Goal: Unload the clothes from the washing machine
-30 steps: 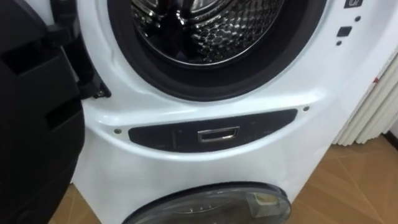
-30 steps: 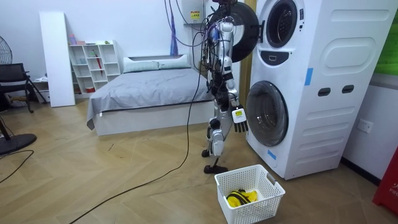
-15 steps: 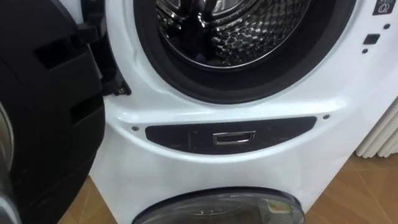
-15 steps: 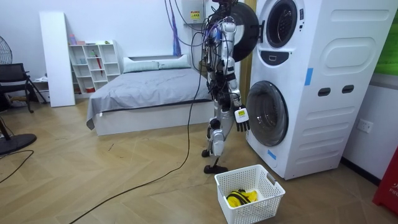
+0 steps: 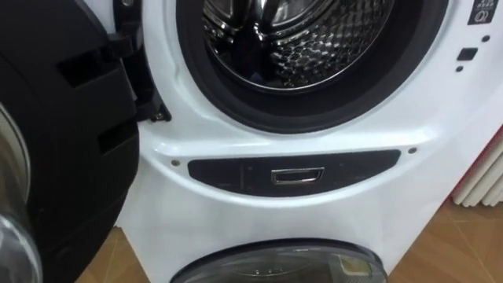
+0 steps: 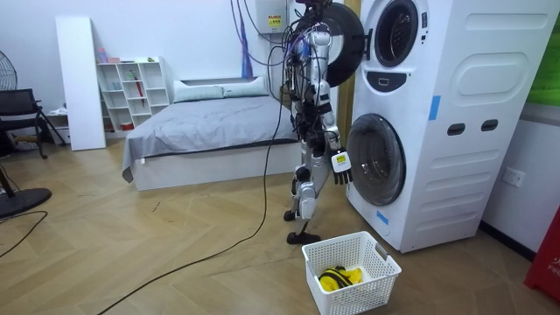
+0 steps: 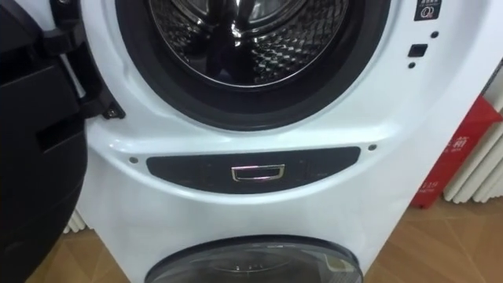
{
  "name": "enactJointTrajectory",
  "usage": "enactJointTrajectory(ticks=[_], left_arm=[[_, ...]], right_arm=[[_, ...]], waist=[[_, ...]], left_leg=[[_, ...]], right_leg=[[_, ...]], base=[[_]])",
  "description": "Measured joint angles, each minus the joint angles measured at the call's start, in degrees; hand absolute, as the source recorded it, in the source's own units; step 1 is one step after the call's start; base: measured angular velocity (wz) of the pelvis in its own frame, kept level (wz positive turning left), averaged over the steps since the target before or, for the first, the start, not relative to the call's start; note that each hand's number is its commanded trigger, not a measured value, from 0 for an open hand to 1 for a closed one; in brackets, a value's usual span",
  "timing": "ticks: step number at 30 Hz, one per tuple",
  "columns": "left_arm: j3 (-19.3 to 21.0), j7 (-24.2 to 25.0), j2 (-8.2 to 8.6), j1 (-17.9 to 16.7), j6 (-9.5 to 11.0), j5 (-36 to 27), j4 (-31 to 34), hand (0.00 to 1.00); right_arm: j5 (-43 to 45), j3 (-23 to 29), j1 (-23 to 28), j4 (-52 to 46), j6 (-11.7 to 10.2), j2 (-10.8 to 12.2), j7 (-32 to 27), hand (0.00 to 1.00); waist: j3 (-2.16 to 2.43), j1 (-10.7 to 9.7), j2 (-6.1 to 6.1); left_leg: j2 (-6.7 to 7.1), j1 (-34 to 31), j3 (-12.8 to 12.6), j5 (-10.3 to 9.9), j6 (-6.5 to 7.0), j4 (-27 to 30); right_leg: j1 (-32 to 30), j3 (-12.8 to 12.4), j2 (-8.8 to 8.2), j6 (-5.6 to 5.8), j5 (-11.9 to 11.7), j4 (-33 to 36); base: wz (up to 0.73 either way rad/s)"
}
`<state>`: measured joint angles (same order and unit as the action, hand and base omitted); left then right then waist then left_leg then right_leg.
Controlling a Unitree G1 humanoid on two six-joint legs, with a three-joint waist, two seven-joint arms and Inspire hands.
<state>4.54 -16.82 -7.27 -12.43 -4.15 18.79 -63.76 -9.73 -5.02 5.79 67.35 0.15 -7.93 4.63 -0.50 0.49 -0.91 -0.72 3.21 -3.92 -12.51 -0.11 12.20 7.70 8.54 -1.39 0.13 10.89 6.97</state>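
I stand close in front of a white stacked washing machine (image 6: pixel 455 114). Its upper drum (image 5: pixel 306 39) is open and shows shiny dimpled steel with dark reflections; I can make out no clothes inside from here. The black round door (image 5: pixel 63 141) is swung open on my left. In the room view my right hand (image 6: pixel 339 168) hangs low in front of the lower machine's door (image 6: pixel 374 159), fingers relaxed and holding nothing. On the floor to my right stands a white laundry basket (image 6: pixel 374 273) with a yellow and black garment (image 6: pixel 337 278) in it.
A dark panel with a chrome handle (image 5: pixel 297 175) runs below the drum, and the lower door's rim (image 5: pixel 283 263) shows beneath it. A white radiator (image 5: pixel 483 185) and a red object (image 7: pixel 456 157) stand to the right. A bed (image 6: pixel 210 131) lies behind me.
The eye view has shifted, so the drum and the open door now sit further right and lower in the picture. My right hand has swung slightly toward the machine.
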Motion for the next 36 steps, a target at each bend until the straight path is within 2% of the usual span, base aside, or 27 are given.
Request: enactJointTrajectory(ticks=[3, 5, 6, 7, 8, 9, 10, 11, 12, 14, 15, 16, 17, 18, 19, 20, 21, 23, 26, 27, 28, 30, 32, 33, 34, 35, 36], left_arm=[[0.5, 0.0, 0.03, -0.3, -0.3, 1.1, -0.3, 0.0], [1.0, 0.3, 0.02, 0.0, -0.3, 2.1, 0.5, 0.0], [1.0, 0.5, 0.03, 0.4, -0.3, 2.2, 0.9, 0.0], [1.1, 1.3, 0.21, 1.3, -0.3, 2.2, 1.5, 0.0], [1.3, 1.9, 0.76, 2.5, -0.4, 2.2, 2.1, 0.0], [1.5, 2.1, 1.07, 2.7, -0.5, 2.1, 2.4, 0.0], [1.3, 2.6, 1.31, 1.8, -0.6, 2.1, 2.6, 0.0], [1.4, 3.5, 1.32, 1.3, -0.8, 2.1, 2.7, 0.0], [1.6, 3.8, 1.16, 1.6, -0.8, 2.1, 2.9, 0.0], [1.7, 3.9, 0.85, 4.3, -0.6, 2.0, 3.6, 0.0], [1.1, 3.9, 0.87, 6.3, -0.4, 1.4, 4.1, 0.0], [0.4, 4.0, 0.89, 7.9, 0.1, 0.7, 5.2, 0.0], [-0.4, 4.0, 0.81, 10.0, 0.8, -0.2, 6.0, 0.0], [-0.9, 4.0, 0.81, 10.6, 1.0, -0.6, 6.4, 0.0], [-2.6, 4.0, 0.63, 12.1, 1.5, -0.7, 6.5, 0.0], [-3.3, 4.0, 0.61, 13.1, 1.8, -0.7, 6.5, 0.0], [-4.4, 4.0, 0.51, 14.8, 2.3, -0.6, 6.3, 0.0], [-5.4, 4.0, 0.24, 15.1, 3.0, -0.6, 5.5, 0.0], [-5.3, 4.0, -0.2, 12.6, 3.1, -0.6, 4.0, 0.0], [-5.2, 4.0, -0.59, 11.1, 3.3, -0.7, 3.2, 0.0], [-5.2, 4.1, -1.26, 10.1, 3.3, -1.0, 1.2, 0.0], [-5.4, 4.2, -1.98, 8.6, 3.2, -1.4, -0.4, 0.0], [-5.2, 3.9, -2.18, 6.9, 3.2, -2.5, -0.3, 0.0], [-5.0, 3.8, -2.18, 6.7, 3.2, -2.5, -0.3, 0.0], [-4.5, 3.6, -2.11, 5.8, 3.3, -2.5, -0.3, 0.0], [-4.1, 3.5, -2.12, 5.4, 3.3, -2.7, -0.3, 0.0], [-2.4, 3.5, -2.12, 5.1, 3.2, -3.1, -0.3, 0.0]], right_arm=[[0.8, 0.1, -0.1, 0.0, 0.0, 0.0, 0.3, 0.0], [2.5, 1.1, -0.2, -0.7, -0.1, 0.1, 0.3, 0.0], [3.1, 1.5, -0.1, -0.6, -0.1, 0.1, 0.3, 0.0], [4.4, 2.5, -0.2, -0.4, -0.1, -0.1, 0.1, 0.0], [5.0, 3.8, -0.3, -0.6, -0.1, -0.5, -0.2, 0.0], [5.0, 4.2, -0.4, -0.5, -0.1, -0.7, -0.4, 0.0], [5.0, 4.1, -0.4, -0.5, 0.1, -1.0, -0.9, 0.0], [5.0, 4.0, -0.3, -0.6, 0.0, -1.0, -1.7, 0.0], [5.0, 4.0, -0.5, -0.8, 0.0, -1.0, -2.2, 0.0], [4.2, 4.4, -0.1, -0.9, -0.1, -0.9, -2.7, 0.0], [4.3, 4.6, -0.2, -1.0, -0.2, -1.2, -2.8, 0.0], [4.3, 4.7, -0.8, -1.0, -0.3, -1.3, -2.8, 0.0], [4.2, 5.5, -1.6, -1.0, -0.5, -1.3, -2.9, 0.0], [4.2, 6.0, -2.0, -1.0, -0.5, -1.3, -3.0, 0.0], [4.5, 6.3, -2.8, -1.0, -0.5, -1.3, -3.4, 0.0], [4.8, 6.4, -3.3, -1.1, -0.4, -1.2, -3.6, 0.0], [5.9, 6.9, -3.6, -1.1, -0.2, -1.0, -3.5, 0.0], [7.3, 9.3, -4.4, -1.0, 0.0, -0.8, -2.3, 0.0], [5.8, 8.5, -3.7, -1.5, 0.0, -1.1, -1.9, 0.0], [4.9, 8.5, -3.5, -1.4, 0.0, -1.2, -1.7, 0.0], [4.3, 8.5, -3.1, -1.4, 0.1, -1.2, -1.3, 0.0], [0.9, 8.7, -2.2, -1.4, 0.2, -1.3, -0.9, 0.0], [-1.2, 9.7, -1.0, -1.4, 0.2, -1.7, -0.8, 0.0], [-1.3, 9.7, -0.9, -1.2, 0.2, -1.7, -0.9, 0.0], [-1.2, 9.5, -0.6, -0.9, 0.2, -1.7, -0.8, 0.0], [-1.3, 9.2, -0.6, -0.9, 0.2, -1.7, -0.8, 0.0], [-1.1, 8.3, -0.7, -0.6, -0.1, -1.6, -0.6, 0.0]], waist=[[0.03, 0.3, 0.18], [0.19, 0.5, 0.34], [0.19, 0.5, 0.35], [0.37, 0.5, 0.25], [0.19, 0.6, 0.75], [-0.11, 1.0, 0.9], [0.01, 1.3, 1.33], [0.51, 0.5, 2.03], [0.43, -0.3, 1.99], [-0.15, -2.0, 1.68], [-0.29, -2.5, 1.89], [-0.11, -3.0, 2.62], [-0.59, -3.0, 2.53], [-0.71, -3.0, 2.69], [-0.79, -2.6, 3.15], [-0.74, -2.5, 3.35], [-0.73, -2.2, 3.42], [-0.57, -1.6, 2.92], [-0.22, -1.8, 3.19], [-0.22, -1.8, 3.27], [0.05, -2.0, 3.12], [0.1, -3.2, 3.21], [0.4, -3.9, 2.79], [0.36, -3.7, 2.72], [0.04, -3.1, 2.15], [0.19, -2.8, 2.31], [0.09, -2.2, 1.72]], left_leg=[[-1.24, -2.5, 0.3, -2.0, -0.63, 5.7], [-2.53, -8.0, 3.1, -2.6, -1.13, 14.4], [-2.61, -9.3, 3.9, -2.5, -1.17, 16.1], [-2.88, -12.1, 5.4, -2.4, -1.35, 19.2], [-3.94, -14.8, 5.4, -2.4, -1.45, 23.5], [-4.43, -16.1, 5.2, -2.5, -1.39, 27.5], [-5.1, -16.6, 4.0, -1.5, -1.23, 37.8], [-5.56, -15.3, 3.7, -0.6, -1.62, 45.3], [-5.45, -14.2, 3.4, -0.5, -1.72, 47.0], [-5.74, -9.5, 3.0, -0.4, -2.34, 45.7], [-6.51, -6.3, 2.8, -0.6, -2.92, 41.4], [-7.4, -2.7, 3.0, -2.9, -4.98, 35.3], [-7.66, 0.3, 2.4, -7.5, -6.11, 27.8], [-7.8, 1.4, 1.9, -9.5, -5.87, 23.9], [-8.14, 3.4, 1.0, -12.1, -5.45, 16.9], [-8.19, 3.9, 0.9, -12.9, -5.1, 13.9], [-7.66, 4.3, 0.7, -13.6, -4.07, 9.0], [-5.18, 2.5, 0.8, -12.0, -0.28, 6.4], [-3.2, 1.4, -0.4, -10.5, 2.23, 6.1], [-2.3, 1.3, -1.1, -9.7, 3.42, 5.9], [-1.33, 0.6, -1.7, -8.4, 4.15, 5.7], [-0.85, 0.3, -4.2, -6.9, 4.85, 5.4], [-0.19, 0.9, -7.1, -4.9, 5.06, 3.4], [-0.02, 1.4, -7.0, -4.1, 4.99, 2.6], [0.16, 2.4, -7.0, -3.0, 4.85, 0.8], [0.29, 2.5, -7.1, -2.6, 4.73, 0.4], [0.36, 1.9, -7.5, -2.1, 4.47, 0.4]], right_leg=[[-0.6, 0.3, 1.0, -0.95, 0.8, 1.6], [-2.8, 0.5, 2.5, -2.02, 1.0, 4.1], [-3.0, 0.8, 2.74, -2.23, 0.9, 4.0], [-4.1, 1.9, 3.13, -3.13, 1.1, 3.8], [-5.0, 3.7, 3.36, -3.94, 1.0, 4.3], [-5.6, 4.1, 3.59, -4.53, 1.3, 5.1], [-5.7, 5.6, 4.07, -5.47, 2.2, 6.9], [-5.4, 6.4, 4.94, -5.84, 2.4, 7.3], [-5.4, 7.1, 5.11, -6.05, 2.6, 7.8], [-6.7, 8.9, 5.41, -6.27, 2.7, 9.1], [-7.8, 9.6, 5.71, -6.49, 2.6, 10.0], [-10.0, 10.7, 5.74, -6.57, 2.5, 11.8], [-12.1, 10.8, 5.49, -6.72, 2.3, 13.7], [-13.3, 10.9, 5.46, -6.94, 1.8, 14.6], [-16.1, 10.9, 5.41, -7.44, 0.6, 16.0], [-17.3, 10.8, 5.38, -7.46, 0.0, 16.4], [-19.6, 10.8, 5.05, -6.97, -1.3, 16.8], [-22.7, 10.3, 3.26, -6.5, -5.7, 16.6], [-21.4, 8.4, 2.44, -4.3, -9.5, 11.5], [-20.6, 6.8, 2.29, -3.64, -11.9, 8.6], [-20.4, 5.0, 1.46, -2.47, -13.7, 6.9], [-19.8, 4.0, -1.29, 0.62, -10.8, 11.7], [-17.7, 3.3, -6.1, 3.12, -3.7, 23.4], [-16.2, 3.1, -6.74, 3.38, -2.6, 24.7], [-13.0, 2.8, -7.28, 3.4, -1.3, 24.8], [-11.3, 2.5, -7.16, 3.45, -0.9, 24.2], [-8.1, 2.0, -7.04, 3.33, -0.1, 21.5]], base=[[0.0], [0.1], [0.2], [0.27], [0.2], [-0.13], [-0.42], [-0.32], [0.19], [0.45], [0.36], [0.34], [0.23], [0.06], [0.04], [0.13], [0.1], [-0.14], [-0.11], [-0.16], [0.12], [0.55], [0.75], [0.51], [0.22], [0.0], [-0.24]])
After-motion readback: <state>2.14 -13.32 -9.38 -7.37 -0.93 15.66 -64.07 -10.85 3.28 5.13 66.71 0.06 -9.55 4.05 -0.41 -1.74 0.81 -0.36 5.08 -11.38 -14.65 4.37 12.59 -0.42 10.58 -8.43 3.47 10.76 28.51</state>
